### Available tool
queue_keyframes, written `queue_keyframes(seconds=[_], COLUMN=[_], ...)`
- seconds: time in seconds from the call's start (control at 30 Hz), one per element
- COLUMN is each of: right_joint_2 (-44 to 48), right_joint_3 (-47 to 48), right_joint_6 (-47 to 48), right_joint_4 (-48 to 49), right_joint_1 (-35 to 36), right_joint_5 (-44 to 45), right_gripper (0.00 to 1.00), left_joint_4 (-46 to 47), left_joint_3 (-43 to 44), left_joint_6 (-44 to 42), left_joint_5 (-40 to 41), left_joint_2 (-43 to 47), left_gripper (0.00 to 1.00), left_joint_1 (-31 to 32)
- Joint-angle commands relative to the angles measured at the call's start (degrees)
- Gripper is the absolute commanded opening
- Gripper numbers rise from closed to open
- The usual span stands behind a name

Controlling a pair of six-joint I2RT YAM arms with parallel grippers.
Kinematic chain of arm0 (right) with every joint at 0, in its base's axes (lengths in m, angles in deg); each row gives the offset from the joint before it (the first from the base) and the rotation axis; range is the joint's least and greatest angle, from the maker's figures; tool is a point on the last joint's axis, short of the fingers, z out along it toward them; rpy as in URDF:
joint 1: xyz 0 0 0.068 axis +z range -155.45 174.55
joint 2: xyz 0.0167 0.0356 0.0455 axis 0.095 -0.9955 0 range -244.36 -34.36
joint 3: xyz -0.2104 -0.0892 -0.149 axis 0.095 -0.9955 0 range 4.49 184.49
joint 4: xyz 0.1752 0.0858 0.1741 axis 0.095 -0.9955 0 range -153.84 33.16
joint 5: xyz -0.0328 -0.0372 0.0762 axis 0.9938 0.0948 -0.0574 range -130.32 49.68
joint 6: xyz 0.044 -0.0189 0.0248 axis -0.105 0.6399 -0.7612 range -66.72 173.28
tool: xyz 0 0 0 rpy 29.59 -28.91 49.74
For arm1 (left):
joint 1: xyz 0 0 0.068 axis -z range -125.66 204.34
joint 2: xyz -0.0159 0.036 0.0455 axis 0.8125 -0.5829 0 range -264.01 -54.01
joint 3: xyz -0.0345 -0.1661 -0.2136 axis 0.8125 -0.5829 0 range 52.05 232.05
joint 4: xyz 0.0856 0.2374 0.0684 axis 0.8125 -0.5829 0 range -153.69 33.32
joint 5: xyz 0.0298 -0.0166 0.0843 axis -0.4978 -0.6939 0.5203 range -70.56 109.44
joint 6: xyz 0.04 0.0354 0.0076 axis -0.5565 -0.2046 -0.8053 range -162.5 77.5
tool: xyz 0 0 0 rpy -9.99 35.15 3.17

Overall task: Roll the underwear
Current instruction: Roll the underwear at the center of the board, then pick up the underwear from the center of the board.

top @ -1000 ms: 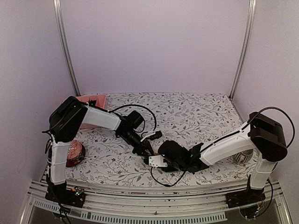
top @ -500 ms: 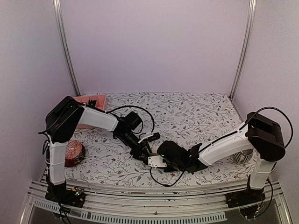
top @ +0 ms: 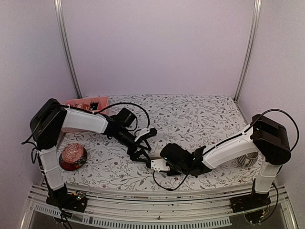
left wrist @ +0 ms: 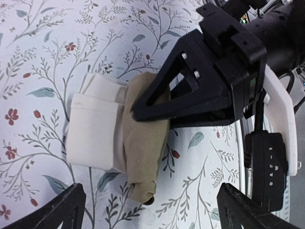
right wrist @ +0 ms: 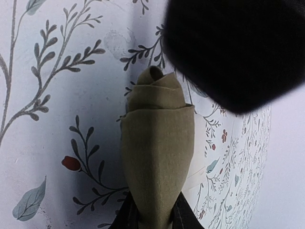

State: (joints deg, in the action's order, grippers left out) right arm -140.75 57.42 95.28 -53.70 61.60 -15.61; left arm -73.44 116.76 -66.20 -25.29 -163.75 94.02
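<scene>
Floral-printed worktop (top: 200, 114) carries everything we see. Over its near middle, our left fingers (left wrist: 240, 210) hang spread wide apart, holding nothing, just above the roll. Our right fingers (left wrist: 190, 117) are clamped on the tan underwear (left wrist: 145, 148), which lies rolled into a tight bundle on the worktop. Its pale band (left wrist: 95, 138) sticks out at one end, folded flat.

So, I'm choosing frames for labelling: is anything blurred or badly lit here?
Right wrist view: the tan underwear roll is sharp, a black shape top right is badly out of focus. Left wrist view: roll and right hand crisp. Top view: even, soft light, no glare.
</scene>
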Motion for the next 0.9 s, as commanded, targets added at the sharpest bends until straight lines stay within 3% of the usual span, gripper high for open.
queue_keyframes(seconds=[0.0, 0.2, 0.53, 0.67, 0.87], right_joint_2=[-1.51, -1.07, -1.26, -1.10, -0.93], right_joint_3=[0.29, 0.15, 0.18, 0.07, -0.02], right_joint_6=[-0.77, -0.85, -1.00, -1.05, -1.13], right_joint_4=[-3.20, -3.15, -3.38, -3.40, -3.66], right_joint_1=[-0.33, -0.29, -0.42, -0.48, -0.50], right_joint_5=[-2.21, -2.43, -2.21, -2.21, -2.39], right_gripper=[0.08, 0.09, 0.08, 0.08, 0.08], left_joint_4=[0.36, -5.21, -11.11, -13.30, -13.73], left_joint_3=[2.79, 7.98, 12.51, 15.27, 16.61], left_joint_6=[1.56, -0.45, -2.52, -2.51, -2.49], left_joint_5=[1.12, 1.71, 3.32, 4.56, 5.06], left_joint_2=[-1.78, -9.18, -13.60, -16.47, -17.52], left_gripper=[0.98, 0.99, 0.97, 0.85, 0.52], left_joint_1=[-0.69, 0.10, 2.92, 3.87, 4.26])
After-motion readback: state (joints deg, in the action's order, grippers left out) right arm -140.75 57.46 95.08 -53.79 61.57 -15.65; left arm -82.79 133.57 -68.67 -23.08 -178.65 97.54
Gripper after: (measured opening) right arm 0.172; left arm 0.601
